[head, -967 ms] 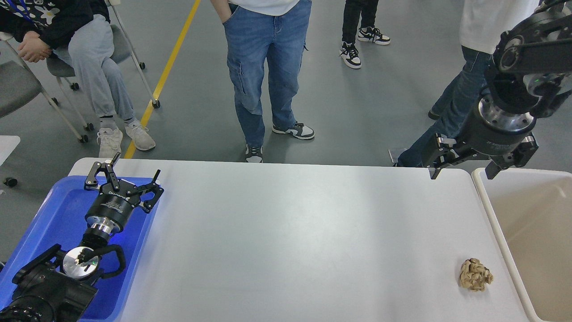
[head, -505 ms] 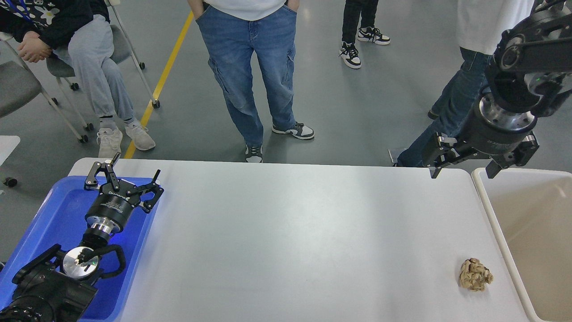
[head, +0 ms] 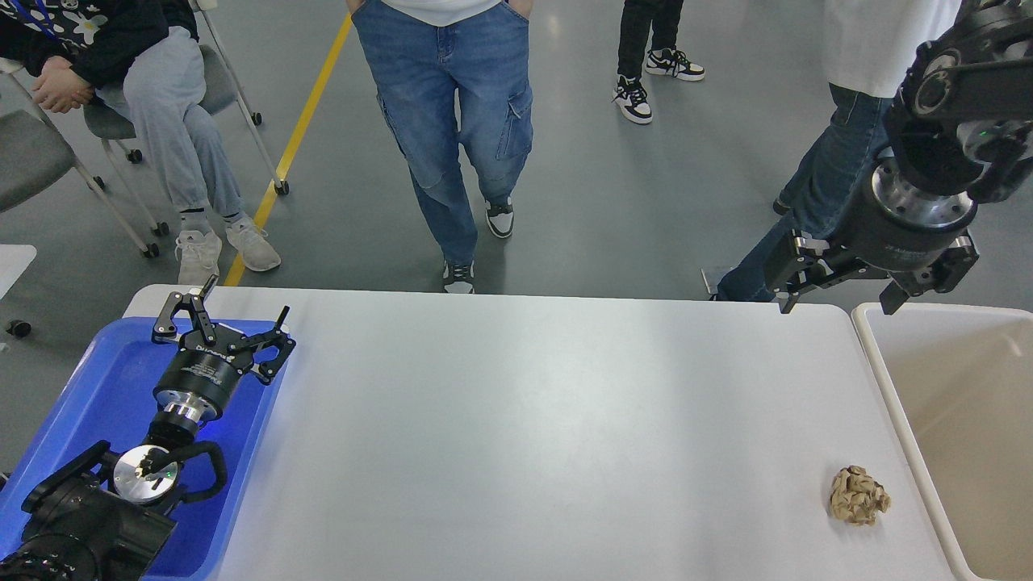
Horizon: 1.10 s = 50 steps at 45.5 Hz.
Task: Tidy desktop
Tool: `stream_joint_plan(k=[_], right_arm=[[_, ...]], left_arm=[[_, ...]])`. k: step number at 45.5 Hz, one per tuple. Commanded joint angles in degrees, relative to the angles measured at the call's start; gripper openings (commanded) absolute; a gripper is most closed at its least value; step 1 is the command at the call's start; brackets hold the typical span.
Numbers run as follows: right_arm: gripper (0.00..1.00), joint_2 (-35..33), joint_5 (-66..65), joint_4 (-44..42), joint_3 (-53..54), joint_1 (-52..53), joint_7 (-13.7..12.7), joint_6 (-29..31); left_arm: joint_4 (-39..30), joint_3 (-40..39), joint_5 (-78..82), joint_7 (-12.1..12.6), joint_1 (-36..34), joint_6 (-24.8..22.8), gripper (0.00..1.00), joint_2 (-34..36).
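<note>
Right gripper: the right gripper (head: 835, 300) hangs above the far right corner of the table, fingers pointing down and spread wide apart, nothing between them. One fingertip is over the table's corner, the other over the far rim of the bin.
Left gripper: the left gripper (head: 238, 311) hovers over the far end of the blue tray, pointing away from the robot. Its two fingers stand apart and hold nothing.
Desktop: the desktop (head: 524, 420) is a wide white tabletop with rounded corners, filling the lower middle of the head view between the tray on the left and the bin on the right. Most of its surface is bare.
Crumpled paper: a tan crumpled paper ball (head: 859, 495) lies on the tabletop near its right edge, at the near end, just beside the bin but apart from it. It is well apart from both grippers.
Blue tray: the blue tray (head: 97, 379) sits at the left edge of the tabletop, under the left arm.
Bin: the beige bin (head: 960, 403) stands right against the table's right side; the part of its inside that shows holds nothing.
Beyond the table: people stand and sit on the grey floor, and a yellow line (head: 299, 129) runs across it.
</note>
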Motion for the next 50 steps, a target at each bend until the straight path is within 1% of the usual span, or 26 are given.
stream_joint_plan(k=[1,33,39,50], right_arm=[[1.00,0.24,0.04,0.00,0.08,0.43,-0.07,0.00],[1.00,0.15,0.04,0.00,-0.18,0.43,0.02,-0.17],[1.00,0.15,0.12,-1.67,0.17,0.96,0.02,-0.26],[1.00,0.15,0.21,-1.93,-0.80,1.05,0.02,0.00]], left_arm=[[-0.02,0.00,0.02,0.07,0.08,0.00,1.00,0.00],[-0.02,0.00,0.02,-0.02,-0.01,0.00,1.00,0.00],[-0.02,0.00,0.02,-0.02,-0.01,0.00,1.00,0.00],[-0.02,0.00,0.02,-0.02,-0.01,0.00,1.00,0.00]])
